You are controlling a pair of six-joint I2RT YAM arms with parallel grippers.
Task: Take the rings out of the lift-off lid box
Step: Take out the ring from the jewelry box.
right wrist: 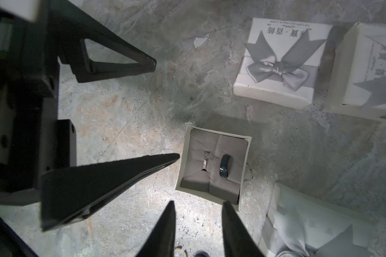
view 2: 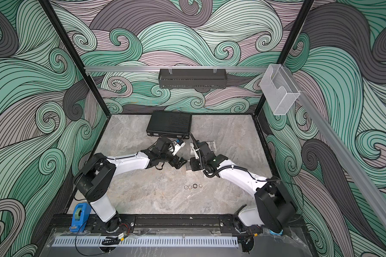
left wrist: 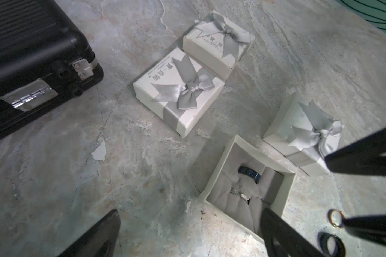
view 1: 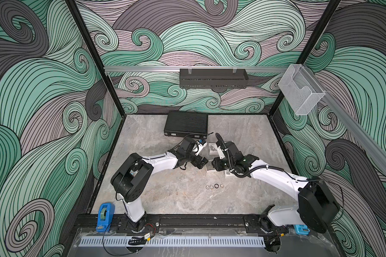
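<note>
The lift-off lid box (left wrist: 288,195) stands open, a small cream box with a grey cushion. Two rings sit upright in its slots: a dark blue-black band (left wrist: 251,174) and a silvery one (left wrist: 240,193); the right wrist view shows the same box (right wrist: 244,173), dark band (right wrist: 224,165) and silvery band (right wrist: 205,163). My left gripper (left wrist: 189,213) is wide open, one fingertip (right wrist: 176,156) above and beside the box. My right gripper (right wrist: 198,203) hovers just short of the box, jaws apart and empty. Several rings (view 1: 214,186) lie in a row on the table nearer the front.
Three white boxes with grey bows surround the open one: two side by side (left wrist: 178,93) (left wrist: 218,42) and one close beside it (left wrist: 303,138). A black hard case (view 1: 186,123) lies at the back. A blue tape dispenser (view 1: 105,214) stands on the front rail.
</note>
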